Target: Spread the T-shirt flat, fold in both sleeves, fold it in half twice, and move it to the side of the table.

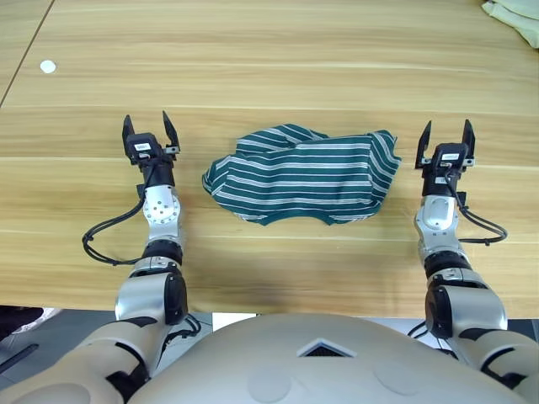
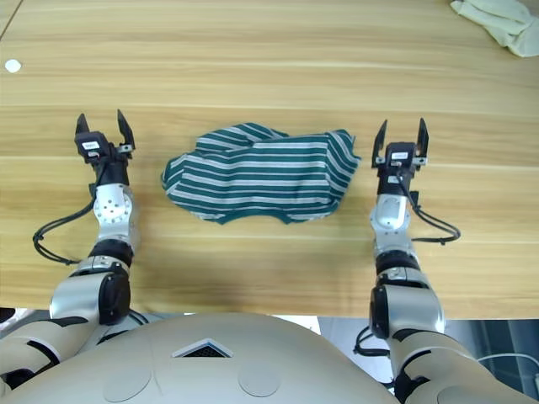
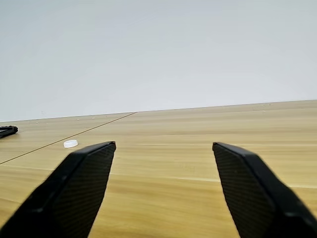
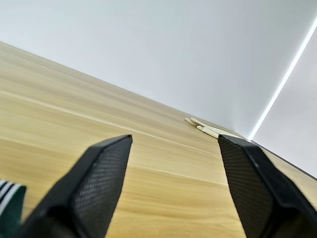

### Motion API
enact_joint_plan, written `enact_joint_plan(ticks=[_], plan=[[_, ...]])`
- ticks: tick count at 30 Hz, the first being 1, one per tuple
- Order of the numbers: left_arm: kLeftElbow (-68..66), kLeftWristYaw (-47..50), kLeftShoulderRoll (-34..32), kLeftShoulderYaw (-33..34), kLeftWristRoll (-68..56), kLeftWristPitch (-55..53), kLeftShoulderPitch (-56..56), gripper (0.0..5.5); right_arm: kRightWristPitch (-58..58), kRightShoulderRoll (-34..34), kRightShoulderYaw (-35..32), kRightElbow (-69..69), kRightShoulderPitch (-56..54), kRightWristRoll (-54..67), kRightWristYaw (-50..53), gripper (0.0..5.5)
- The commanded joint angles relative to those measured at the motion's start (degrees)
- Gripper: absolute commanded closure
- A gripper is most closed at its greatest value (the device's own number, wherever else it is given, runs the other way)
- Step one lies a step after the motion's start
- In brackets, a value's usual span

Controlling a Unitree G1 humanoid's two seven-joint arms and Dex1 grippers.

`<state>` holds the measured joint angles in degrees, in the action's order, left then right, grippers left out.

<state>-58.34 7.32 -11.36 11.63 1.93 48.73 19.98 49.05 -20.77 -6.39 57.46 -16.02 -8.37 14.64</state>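
T-shirt [image 1: 299,175] folding looks to be at its very start. The left gripper [image 1: 146,122] has its two fingers [image 3: 84,183] spread wide, with nothing but bare wood between them. The right gripper [image 1: 447,126] is splayed in the same way and is just as empty. Both sit low over the table [image 1: 269,59] with their fingertips pointing away from the robot.

The garment lies between the two grippers and touches neither. A narrow strip of wood separates it from each inner finger, and a striped corner of it shows right beside the right gripper's inner finger in the right wrist view. The shirt is dark green with white stripes and lies bunched in a rumpled, roughly oval heap. Its edges are rolled under and no sleeve can be made out.

Judged from that, no step is done. The shirt has yet to be spread flat, both sleeves have yet to be folded in, both halvings remain, and so does the move to the table's side.

Farther out, a small white disc [image 1: 48,66] lies well beyond the left fingertips and off to their outer side. A pale cloth [image 1: 514,17] sits far past the right fingertips at the table's far corner.
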Motion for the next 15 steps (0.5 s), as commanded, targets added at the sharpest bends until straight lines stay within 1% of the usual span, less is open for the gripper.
enact_joint_plan(ticks=[1, 15], plan=[[-0.17, 0.04, 0.10, -0.09, -0.35, -0.38, -0.04, 1.84, -0.06, 0.17, -0.32, 0.14, -0.08, -0.15, 0.58, 2.30], [-0.34, 0.36, 0.14, -0.36, 0.14, -0.53, 0.23, 1.84, -0.32, 0.12, -0.40, 0.60, -0.35, 0.11, 0.42, 2.30]])
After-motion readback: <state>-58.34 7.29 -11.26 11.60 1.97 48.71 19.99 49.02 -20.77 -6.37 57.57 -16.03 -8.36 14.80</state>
